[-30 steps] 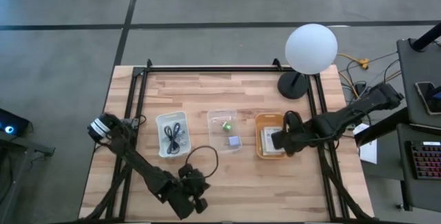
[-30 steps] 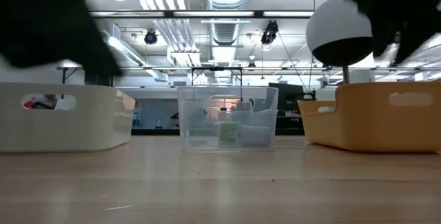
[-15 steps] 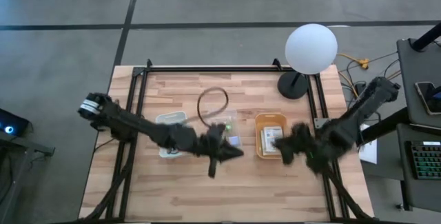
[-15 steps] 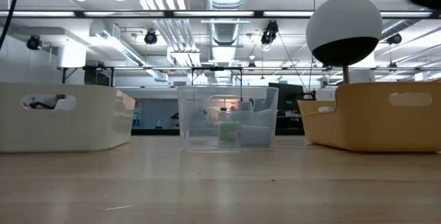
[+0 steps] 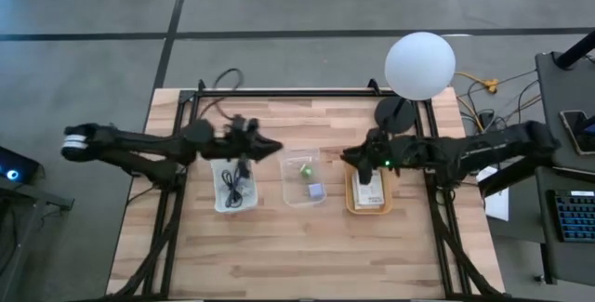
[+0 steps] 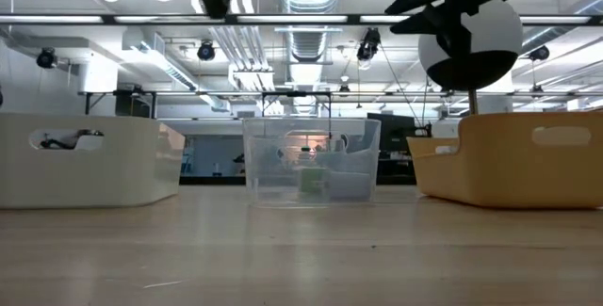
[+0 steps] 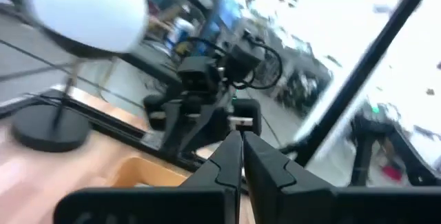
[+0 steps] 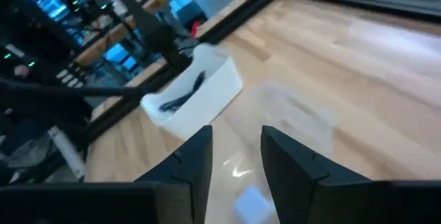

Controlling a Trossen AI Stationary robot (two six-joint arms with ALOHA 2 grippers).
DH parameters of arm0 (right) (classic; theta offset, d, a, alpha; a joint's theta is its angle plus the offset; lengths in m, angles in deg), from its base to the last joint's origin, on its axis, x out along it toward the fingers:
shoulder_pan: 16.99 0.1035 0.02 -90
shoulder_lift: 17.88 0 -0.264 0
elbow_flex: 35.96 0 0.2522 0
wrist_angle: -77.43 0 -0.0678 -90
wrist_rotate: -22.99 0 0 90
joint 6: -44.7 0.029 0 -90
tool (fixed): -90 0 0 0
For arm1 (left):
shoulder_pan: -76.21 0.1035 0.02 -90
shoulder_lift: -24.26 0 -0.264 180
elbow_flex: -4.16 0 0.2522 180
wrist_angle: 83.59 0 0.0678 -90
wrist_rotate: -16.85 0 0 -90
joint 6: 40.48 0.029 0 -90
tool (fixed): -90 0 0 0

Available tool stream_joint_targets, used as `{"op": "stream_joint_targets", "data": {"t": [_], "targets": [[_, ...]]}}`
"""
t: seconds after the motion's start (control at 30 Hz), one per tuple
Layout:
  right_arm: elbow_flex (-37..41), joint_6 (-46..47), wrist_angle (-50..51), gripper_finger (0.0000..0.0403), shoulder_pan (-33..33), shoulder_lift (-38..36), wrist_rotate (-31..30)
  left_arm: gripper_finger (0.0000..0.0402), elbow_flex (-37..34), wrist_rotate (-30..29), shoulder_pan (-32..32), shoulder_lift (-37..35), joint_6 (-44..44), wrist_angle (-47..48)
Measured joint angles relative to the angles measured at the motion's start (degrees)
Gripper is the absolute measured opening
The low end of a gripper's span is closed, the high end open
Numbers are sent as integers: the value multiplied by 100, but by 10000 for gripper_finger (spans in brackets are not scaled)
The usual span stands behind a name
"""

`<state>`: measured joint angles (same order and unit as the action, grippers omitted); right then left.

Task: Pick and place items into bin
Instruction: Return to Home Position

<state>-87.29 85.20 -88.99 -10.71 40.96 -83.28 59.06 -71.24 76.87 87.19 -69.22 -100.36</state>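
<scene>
Change: left pincer (image 5: 268,146), together, risen from lower centre; right pincer (image 5: 350,157), apart.
Counter (image 5: 279,256): three trays (image 5: 284,153) mid-frame.
Room: grey floor (image 5: 93,23).

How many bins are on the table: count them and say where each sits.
3, in a row: white bin on the left, clear bin in the middle, yellow bin on the right. None appears hidden.
</scene>
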Motion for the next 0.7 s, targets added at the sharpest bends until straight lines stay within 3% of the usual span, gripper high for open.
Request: {"op": "stream_joint_targets", "data": {"t": [0.2,0.3,0.4,0.53,0.7], "targets": [[188,264,1439,106,382,-619,-286,0,-1450,-656,-55,-1227,-393,-174],[166,296,2093,107,755,-933,-1566,0,-1731,-1037,-164,-1477,-194,-140],[-100,352,3043,109,1166,-1364,-2680,0,-1804,-1314,-185,-1880,208,541],[-417,928,4990,109,1765,-1858,-2815,0,-1774,-1348,-189,-2444,219,1578],[-366,1229,6192,109,2074,-2246,-3537,0,-1781,-1322,-189,-2886,-51,1802]]}}
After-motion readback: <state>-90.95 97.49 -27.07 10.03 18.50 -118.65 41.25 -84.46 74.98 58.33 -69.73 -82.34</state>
